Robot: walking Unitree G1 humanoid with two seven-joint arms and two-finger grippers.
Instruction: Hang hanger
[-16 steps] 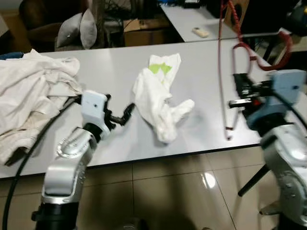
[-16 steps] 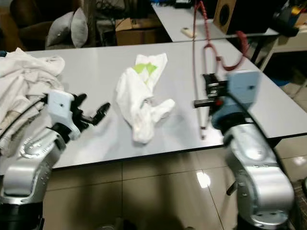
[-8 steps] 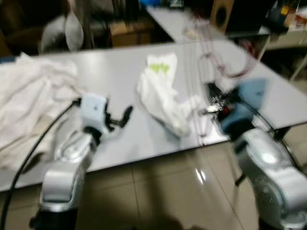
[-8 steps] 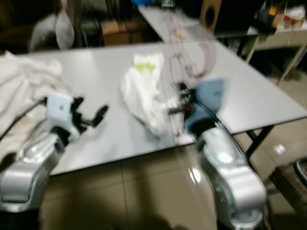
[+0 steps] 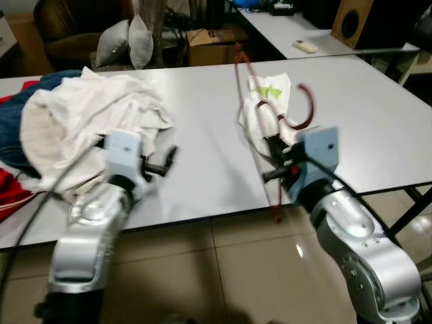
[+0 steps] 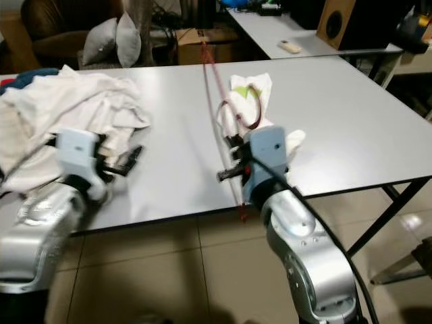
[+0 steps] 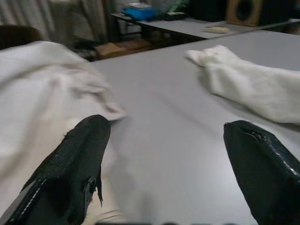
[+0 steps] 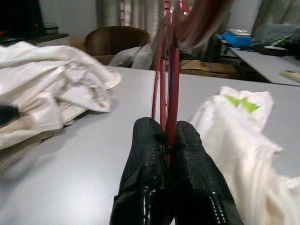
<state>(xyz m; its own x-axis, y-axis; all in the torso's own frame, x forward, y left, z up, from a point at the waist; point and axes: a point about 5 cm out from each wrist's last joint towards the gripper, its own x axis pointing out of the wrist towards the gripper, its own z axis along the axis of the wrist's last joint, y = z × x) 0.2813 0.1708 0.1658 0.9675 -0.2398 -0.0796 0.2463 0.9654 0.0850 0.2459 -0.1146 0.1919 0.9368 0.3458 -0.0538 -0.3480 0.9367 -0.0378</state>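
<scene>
The right gripper (image 8: pixel 169 140) has its jaws pressed together on the thin red hanger (image 5: pixel 255 128), pinching its wire bars between the two black fingers (image 8: pixel 147 154). The left gripper (image 7: pixel 164 154) hovers over the worktop (image 5: pixel 202 128) with its jaws wide apart, touching nothing. One hanger is in view: a slim red wire frame with a darker curved hook (image 5: pixel 307 111), held tilted above the near edge of the worktop, just in front of a small white garment with green print (image 6: pixel 251 91). A second, larger heap of white clothes (image 5: pixel 94 115) lies beside the left gripper.
</scene>
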